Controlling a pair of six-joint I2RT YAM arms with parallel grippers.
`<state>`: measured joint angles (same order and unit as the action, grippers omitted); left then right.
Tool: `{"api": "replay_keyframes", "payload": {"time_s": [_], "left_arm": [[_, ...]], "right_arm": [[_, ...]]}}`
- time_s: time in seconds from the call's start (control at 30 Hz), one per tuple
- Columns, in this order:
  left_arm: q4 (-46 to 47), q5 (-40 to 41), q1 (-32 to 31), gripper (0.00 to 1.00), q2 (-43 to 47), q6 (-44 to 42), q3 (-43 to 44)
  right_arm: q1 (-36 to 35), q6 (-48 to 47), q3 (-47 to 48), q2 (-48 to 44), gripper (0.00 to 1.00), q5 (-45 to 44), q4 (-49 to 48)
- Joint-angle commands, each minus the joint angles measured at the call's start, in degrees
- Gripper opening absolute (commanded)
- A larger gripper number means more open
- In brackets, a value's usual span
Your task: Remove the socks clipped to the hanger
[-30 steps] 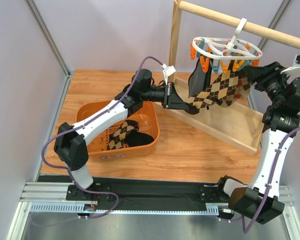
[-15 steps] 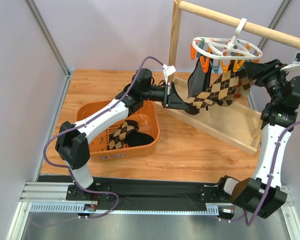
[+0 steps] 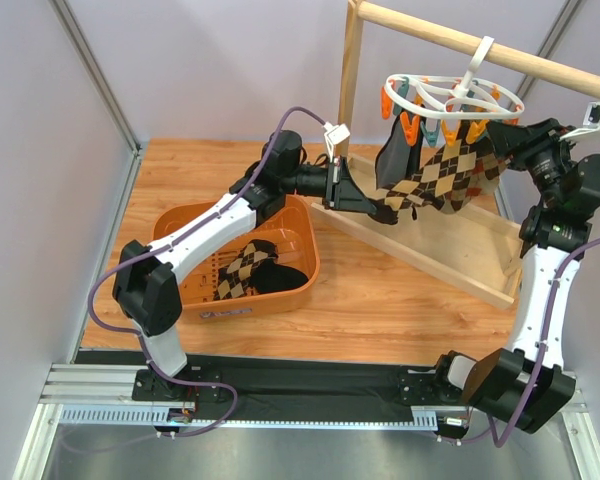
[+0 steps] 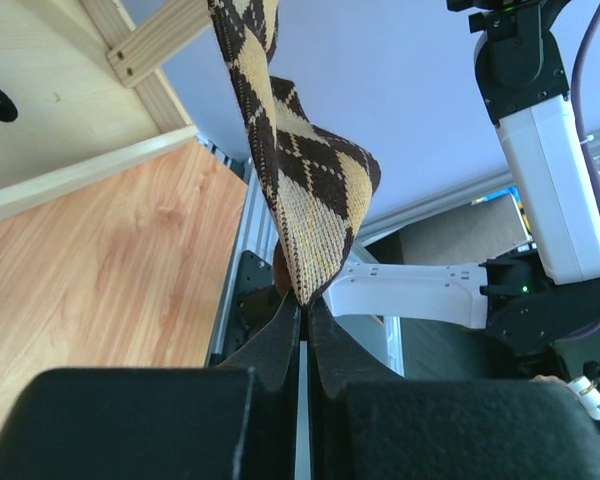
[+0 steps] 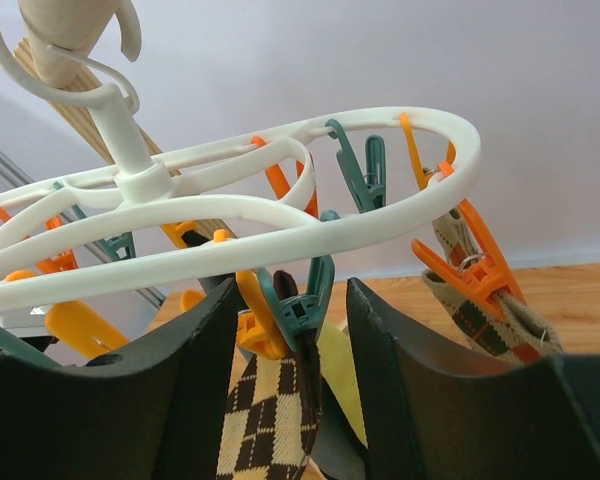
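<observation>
under hanger, argyle sock slanting down-left

No text, label, brand, number or sign can be read in any of the 3 views. Top view: a small white marking on the near outer wall of the orange tub is too small to make out.
</observation>
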<state>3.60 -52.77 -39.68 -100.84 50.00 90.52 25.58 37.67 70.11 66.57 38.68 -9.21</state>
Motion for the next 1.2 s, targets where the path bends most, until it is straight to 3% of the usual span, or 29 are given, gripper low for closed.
{"api": "replay_keyframes", "payload": {"time_s": [0.0, 0.13, 0.27, 0.43, 0.73, 0.93, 1.03, 1.17], "left_arm": [[0.3, -1.6, 0.1, 0.0, -0.4, 1.1, 2.5], [-0.1, -1.8, 0.0, 0.0, -0.4, 1.0, 2.6], [-0.1, -1.9, 0.1, 0.0, -0.5, 1.1, 2.7], [-0.5, -2.2, 0.1, 0.0, -0.9, 1.2, 3.3], [-5.0, -3.8, 1.9, 0.0, -0.8, 0.2, 6.0], [-6.9, -5.2, 5.2, 0.0, 0.7, -0.5, 6.2], [-7.5, -5.9, 6.4, 0.0, 1.3, -0.5, 6.2], [-7.6, -6.2, 7.7, 0.0, 2.3, -0.5, 5.5]], "right_arm": [[0.1, -0.5, 0.1, 0.9, 0.49, 0.3, -4.1], [0.1, -0.8, 0.7, 1.9, 0.4, 0.8, -4.2], [0.2, -0.5, 0.8, 2.5, 0.39, 1.2, -5.3], [-0.2, -0.7, 0.6, 1.4, 0.53, 3.4, -5.6], [-1.1, -5.0, -4.8, -7.6, 0.72, -2.4, 5.9], [-1.1, -1.2, -6.6, -9.5, 0.71, -1.9, 6.0], [-1.1, 1.3, -7.0, -10.0, 0.77, -1.7, 3.9], [-1.1, 2.6, -7.4, -11.2, 0.73, -4.2, 3.5]]}}
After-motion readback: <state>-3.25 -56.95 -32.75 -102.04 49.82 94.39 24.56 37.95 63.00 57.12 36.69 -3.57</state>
